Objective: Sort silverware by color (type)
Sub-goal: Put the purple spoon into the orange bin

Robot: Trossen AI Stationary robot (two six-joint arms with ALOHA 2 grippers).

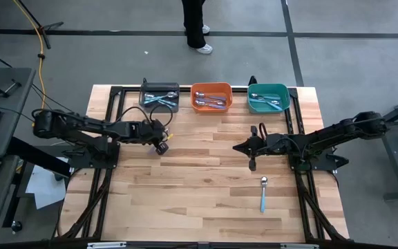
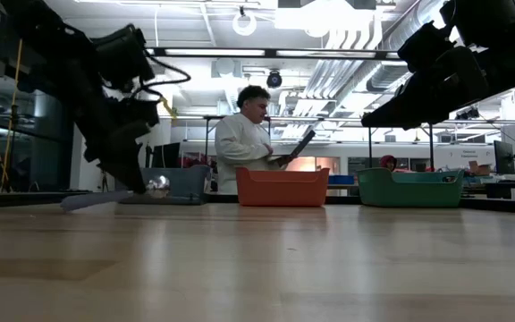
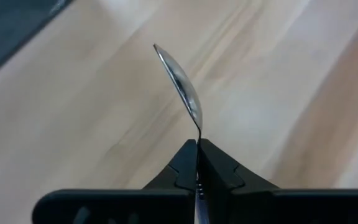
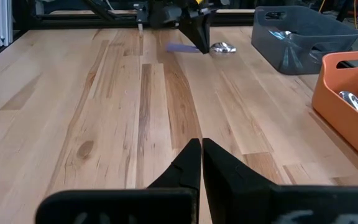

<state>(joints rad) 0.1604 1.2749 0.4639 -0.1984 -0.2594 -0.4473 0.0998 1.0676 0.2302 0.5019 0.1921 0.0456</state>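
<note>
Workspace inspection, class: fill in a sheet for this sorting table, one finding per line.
Surface: wooden table, mostly bare.
Job's things: one blue-handled spoon loose on the table; a lavender-handled spoon held; others in the bins.
Clutter: nothing seen.
Grippers: left gripper shut on the lavender-handled spoon near the grey bin; right gripper shut, empty.
Cables: yellow cable on the floor.
Surroundings: person behind the orange bin.

Left arm: extended from the left edge toward the far-left part of the worktop, wrist angled down; left claw [image 1: 162, 143] low, fingers pressed together on a spoon [image 3: 182, 87]. Right arm: extended from the right edge toward centre; right claw [image 1: 252, 164] raised, fingers closed, empty.
</note>
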